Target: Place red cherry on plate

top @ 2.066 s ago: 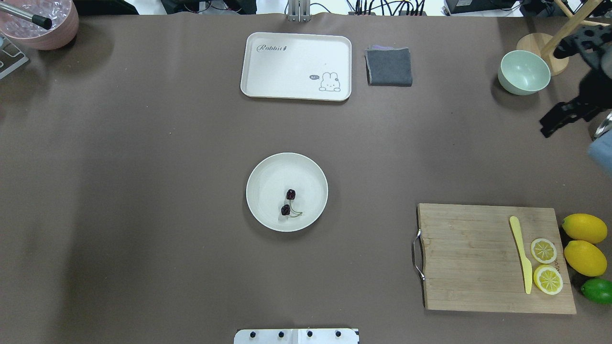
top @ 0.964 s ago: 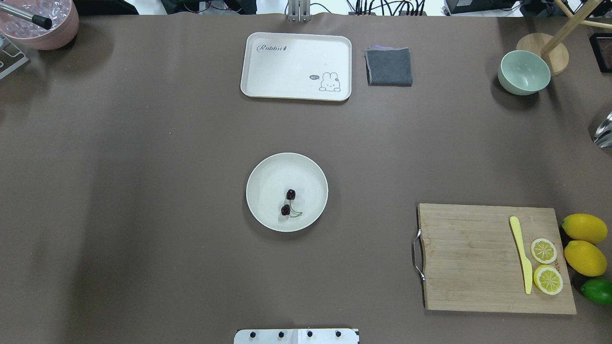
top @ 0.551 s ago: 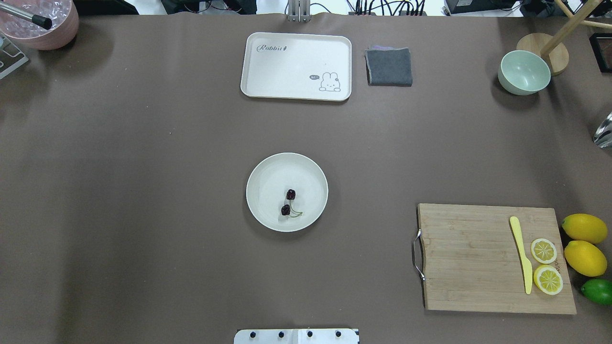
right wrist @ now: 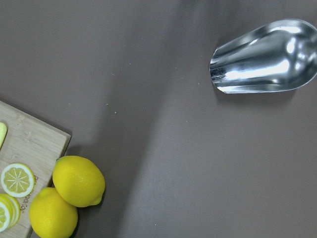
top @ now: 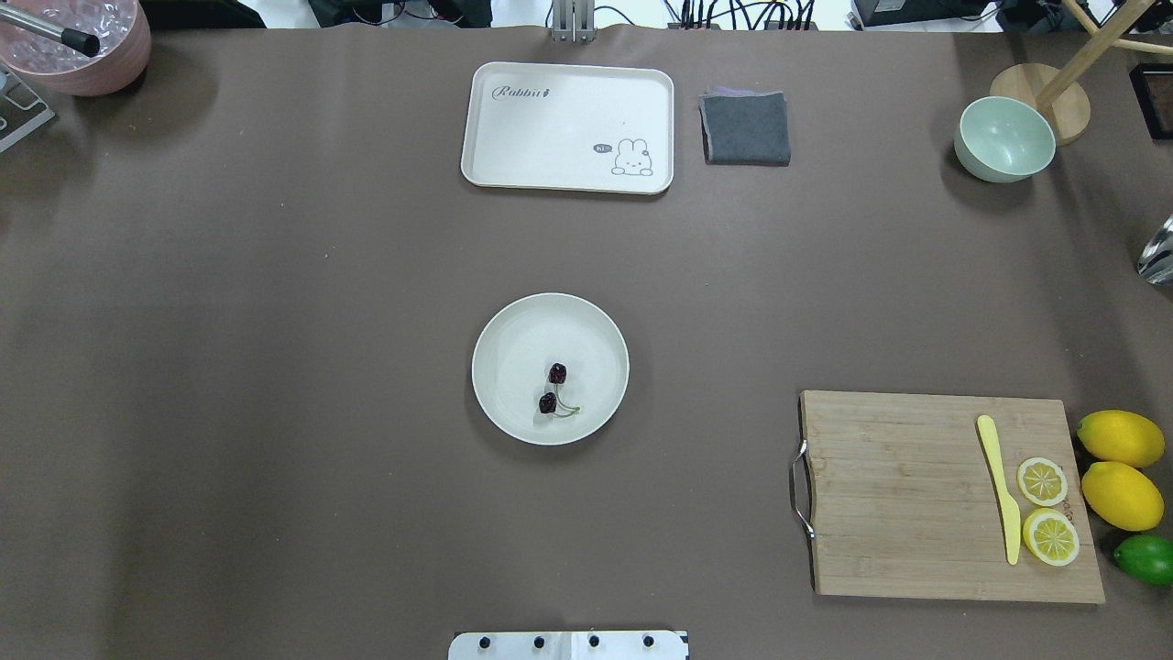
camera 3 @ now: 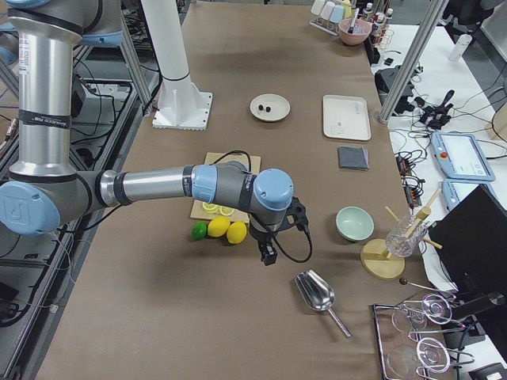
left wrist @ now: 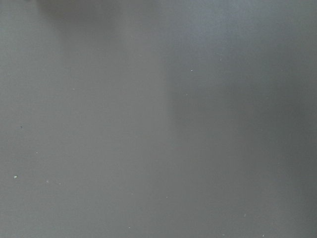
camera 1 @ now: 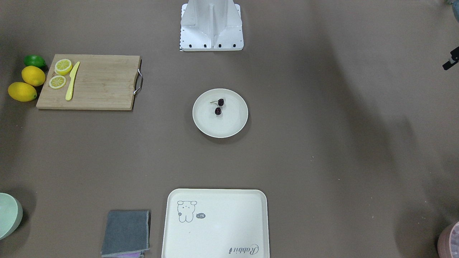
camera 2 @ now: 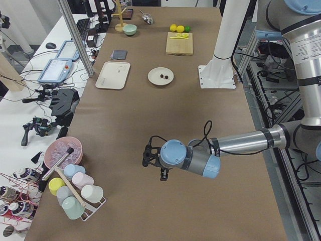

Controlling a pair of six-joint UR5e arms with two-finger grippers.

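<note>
The red cherry point(top: 553, 389), two tiny dark fruits on joined stems, lies inside the round cream plate point(top: 509, 335) at the table's middle, also the cherry point(camera 1: 219, 106) on the plate point(camera 1: 231, 126). No gripper is near it. My left gripper point(camera 2: 153, 161) hangs over bare table far off at the left end. Beyond the lemons at the right end is my right gripper point(camera 3: 268, 255). Both are open. Neither wrist view shows fingers.
A rabbit tray point(top: 568, 128) and grey cloth point(top: 745, 128) lie at the far side, a green bowl point(top: 1004, 137) far right. A cutting board point(top: 916, 495) with knife and lemon slices, lemons point(top: 1120, 438) and a lime sit near right. A metal scoop point(right wrist: 267, 57) lies beyond.
My right gripper, at the overhead view's right edge two seconds ago, has left that view. The cherry and plate have not moved.
</note>
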